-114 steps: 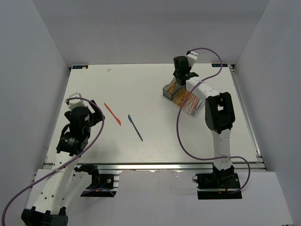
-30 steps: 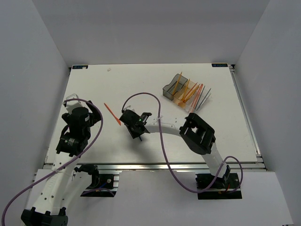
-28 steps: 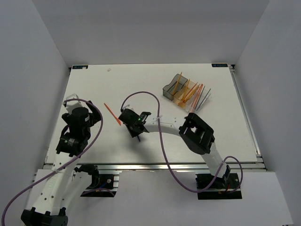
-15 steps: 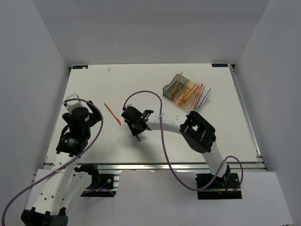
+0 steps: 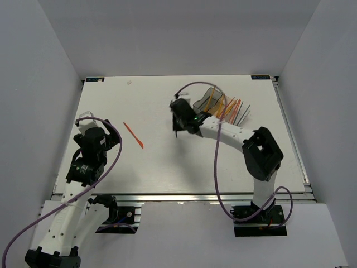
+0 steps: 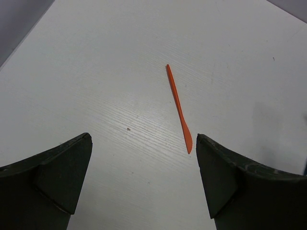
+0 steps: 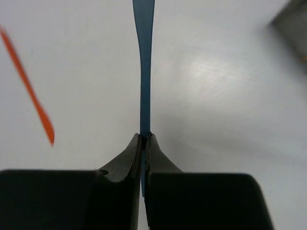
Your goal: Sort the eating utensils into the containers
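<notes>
Two fingers of my right gripper [image 7: 144, 139] are pinched together on the dark blue knife [image 7: 144, 57]. They hold it near one end, so nearly its whole length sticks out ahead of the tips. In the right wrist view it runs straight along the gripper's axis with no visible skew. That thin grip is what I must protect: I judge the long free end will lever on the pinch if it knocks against anything, so I want a slow, smooth carry.

In the top view the right gripper [image 5: 183, 117] hangs above the table [image 5: 167, 162], just left of the containers [image 5: 215, 111] and nearest the dark grey bin [image 5: 199, 106]. Several orange pieces lean out over the bin rims. I would come in high enough for the knife's free end to pass over the near wall, tip that end down into the chosen bin, and spread the fingers only once it is inside. From here I cannot tell which bin suits a blue knife.

One orange knife [image 5: 133, 135] lies flat on the table, well apart from the bins. My left gripper [image 6: 143, 141] looks down on it with its fingers spread wide and holding nothing; the orange knife [image 6: 178, 108] lies ahead of them, nearer the right-hand finger.
</notes>
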You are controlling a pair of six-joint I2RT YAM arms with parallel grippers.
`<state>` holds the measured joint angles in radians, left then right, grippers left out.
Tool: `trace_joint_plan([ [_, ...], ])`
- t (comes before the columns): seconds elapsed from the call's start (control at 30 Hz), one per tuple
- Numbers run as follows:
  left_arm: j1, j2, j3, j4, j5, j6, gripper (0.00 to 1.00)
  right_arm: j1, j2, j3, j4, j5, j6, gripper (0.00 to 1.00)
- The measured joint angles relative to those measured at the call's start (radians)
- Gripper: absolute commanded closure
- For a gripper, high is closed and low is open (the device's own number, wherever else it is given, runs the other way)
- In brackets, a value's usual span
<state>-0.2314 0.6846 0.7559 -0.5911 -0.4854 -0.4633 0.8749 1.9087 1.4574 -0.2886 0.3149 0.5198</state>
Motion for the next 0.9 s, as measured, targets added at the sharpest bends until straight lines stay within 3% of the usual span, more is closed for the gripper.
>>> trace_joint_plan([
  [0.13,0.0,-0.004,0.0,0.0,0.0,0.0,0.02,-0.177,-0.024,0.024,0.079,0.081,0.042,1.0],
  [0.33,0.0,-0.004,0.0,0.0,0.004,0.002,0.02,-0.362,0.097,0.188,0.083,0.186,0.085,1.0],
  [0.57,0.0,-0.004,0.0,0.0,0.012,0.003,0.02,-0.411,0.241,0.327,0.066,0.24,0.098,1.0],
  [0.9,0.0,0.005,0.0,0.001,0.014,0.003,0.02,-0.417,0.227,0.203,0.09,0.218,0.135,0.99],
])
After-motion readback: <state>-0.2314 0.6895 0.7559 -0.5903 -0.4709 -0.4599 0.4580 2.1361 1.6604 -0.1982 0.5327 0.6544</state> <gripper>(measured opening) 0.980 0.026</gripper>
